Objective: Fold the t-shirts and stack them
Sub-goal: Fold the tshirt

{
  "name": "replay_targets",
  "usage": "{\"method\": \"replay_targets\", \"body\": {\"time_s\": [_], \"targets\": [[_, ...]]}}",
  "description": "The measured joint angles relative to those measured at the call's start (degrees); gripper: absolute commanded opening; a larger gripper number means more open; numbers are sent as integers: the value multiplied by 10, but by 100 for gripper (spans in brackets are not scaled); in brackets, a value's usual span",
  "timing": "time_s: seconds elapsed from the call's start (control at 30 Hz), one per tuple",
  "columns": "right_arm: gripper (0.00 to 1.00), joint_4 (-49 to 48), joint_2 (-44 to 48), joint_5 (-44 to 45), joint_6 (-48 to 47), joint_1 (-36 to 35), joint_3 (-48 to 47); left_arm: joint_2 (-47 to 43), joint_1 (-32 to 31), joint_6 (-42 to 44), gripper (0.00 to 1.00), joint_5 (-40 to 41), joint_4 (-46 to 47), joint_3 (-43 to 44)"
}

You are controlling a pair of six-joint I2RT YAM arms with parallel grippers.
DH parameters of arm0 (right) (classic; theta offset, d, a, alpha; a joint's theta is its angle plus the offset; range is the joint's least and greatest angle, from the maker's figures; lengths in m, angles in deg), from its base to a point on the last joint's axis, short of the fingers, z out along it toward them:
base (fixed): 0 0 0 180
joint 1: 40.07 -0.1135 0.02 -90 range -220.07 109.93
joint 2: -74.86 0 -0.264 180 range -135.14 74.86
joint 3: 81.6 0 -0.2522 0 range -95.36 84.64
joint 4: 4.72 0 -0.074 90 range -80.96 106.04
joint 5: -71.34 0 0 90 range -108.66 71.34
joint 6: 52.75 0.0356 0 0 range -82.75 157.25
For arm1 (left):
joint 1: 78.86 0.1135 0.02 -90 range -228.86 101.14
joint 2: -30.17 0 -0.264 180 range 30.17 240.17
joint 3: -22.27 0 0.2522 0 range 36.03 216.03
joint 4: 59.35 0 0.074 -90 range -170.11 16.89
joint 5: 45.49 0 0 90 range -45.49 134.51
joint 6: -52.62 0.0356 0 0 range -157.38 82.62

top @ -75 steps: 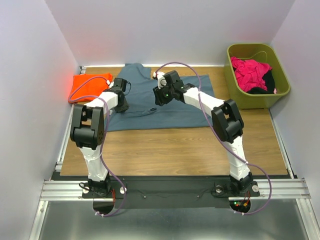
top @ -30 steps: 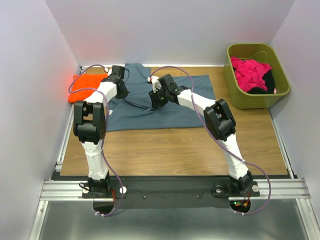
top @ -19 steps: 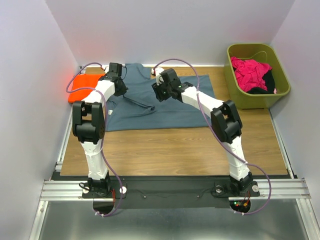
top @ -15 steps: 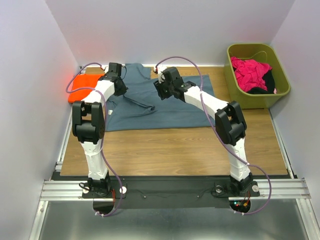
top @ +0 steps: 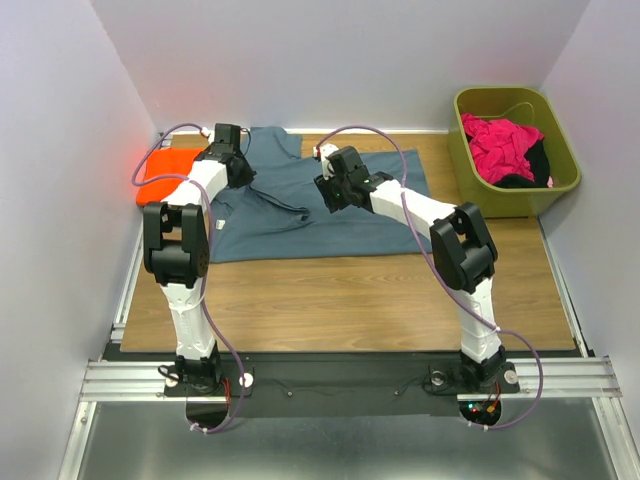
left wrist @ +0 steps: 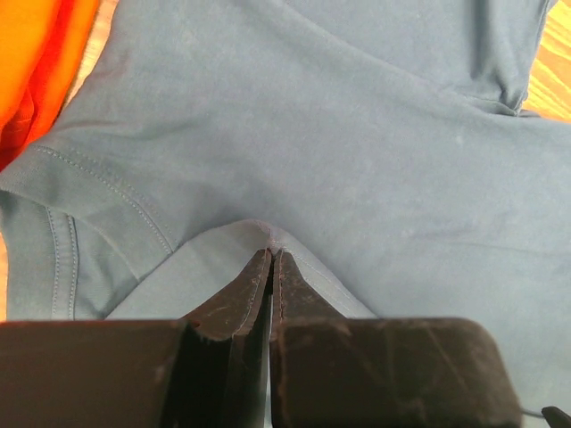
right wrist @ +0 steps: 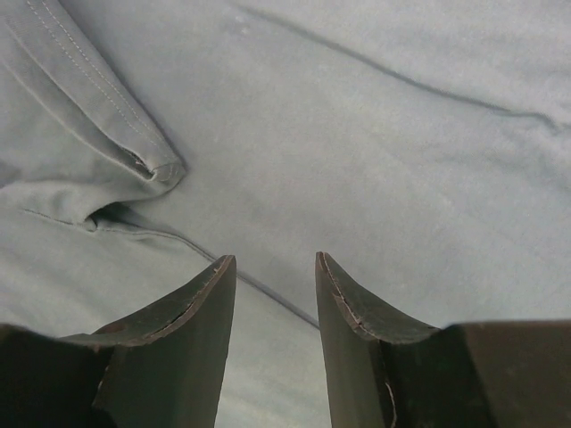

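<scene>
Left wrist view: the left tool [left wrist: 269, 259] is shut on a thin pinch of the blue-grey t-shirt [left wrist: 375, 134], which lies spread on the table [top: 350, 300] in the upper middle of the top view, beside the orange t-shirt [top: 175, 165] at upper left. The right tool [right wrist: 272, 267] is partly open over the cloth and holds nothing. With only one thin pinch, the cloth may slip out or bunch up when pulled.

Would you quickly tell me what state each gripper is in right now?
Left gripper: closed, pinching a fold of the blue-grey t-shirt.
Right gripper: open, holding nothing, over the same shirt.
</scene>
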Motion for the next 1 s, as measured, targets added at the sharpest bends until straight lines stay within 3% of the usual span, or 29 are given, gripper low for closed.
{"method": "replay_targets", "body": {"time_s": [0.47, 1.0], "targets": [[46, -6, 5, 1, 2, 4, 40, 0, 4, 0, 14, -8, 38, 0], [46, -9, 60, 17, 17, 27, 107, 23, 21, -9, 24, 7, 59, 0]]}}
